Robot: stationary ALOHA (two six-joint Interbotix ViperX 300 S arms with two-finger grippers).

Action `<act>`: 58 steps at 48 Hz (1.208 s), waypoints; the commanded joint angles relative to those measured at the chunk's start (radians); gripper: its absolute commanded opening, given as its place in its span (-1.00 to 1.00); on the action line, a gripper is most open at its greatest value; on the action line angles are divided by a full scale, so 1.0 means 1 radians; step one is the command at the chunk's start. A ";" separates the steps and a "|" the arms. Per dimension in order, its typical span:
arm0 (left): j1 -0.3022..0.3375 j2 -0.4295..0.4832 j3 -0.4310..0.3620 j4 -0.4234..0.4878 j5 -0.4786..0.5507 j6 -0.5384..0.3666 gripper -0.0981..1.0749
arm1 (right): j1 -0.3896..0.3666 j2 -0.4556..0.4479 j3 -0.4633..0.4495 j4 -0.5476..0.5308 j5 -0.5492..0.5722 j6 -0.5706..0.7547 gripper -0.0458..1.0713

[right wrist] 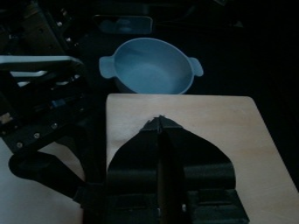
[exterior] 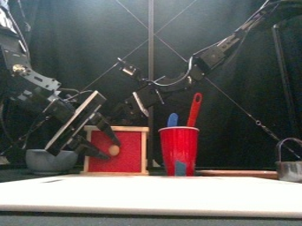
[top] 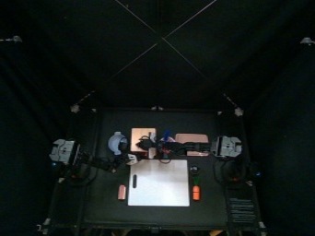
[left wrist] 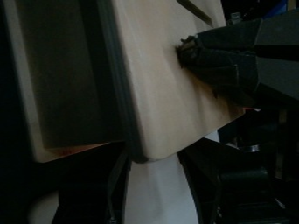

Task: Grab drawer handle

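Observation:
The drawer (top: 191,139), a small orange-tan box, lies just left of the table's middle in the top view. Both grippers are at the drawer. My left gripper (left wrist: 158,175) is shut on the edge of the drawer (left wrist: 152,79) and holds it tilted (exterior: 71,119). My right gripper (right wrist: 163,124) reaches in from the right. Its jaws are closed together, with the tips on the middle of the panel's face (right wrist: 233,131). The left wrist view shows it against the drawer too (left wrist: 190,51).
A grey-blue bowl (right wrist: 149,66) sits beyond the drawer at the left (top: 117,141). The drawer, a tan-framed box with a red face and a round knob (exterior: 118,148), stands beside a red cup (exterior: 179,152) holding utensils. A white sheet (top: 160,182) covers the table's front.

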 commanded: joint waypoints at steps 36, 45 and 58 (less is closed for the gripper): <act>0.026 0.014 -0.028 0.043 0.012 0.011 0.28 | 0.006 0.003 0.003 0.002 0.015 0.003 -0.90; 0.023 0.012 -0.026 0.044 0.014 0.011 0.20 | 0.008 0.003 0.003 0.003 0.015 0.003 -0.90; -0.041 -0.032 -0.006 0.041 0.092 0.003 0.20 | 0.008 0.003 0.005 0.002 0.015 0.006 -0.90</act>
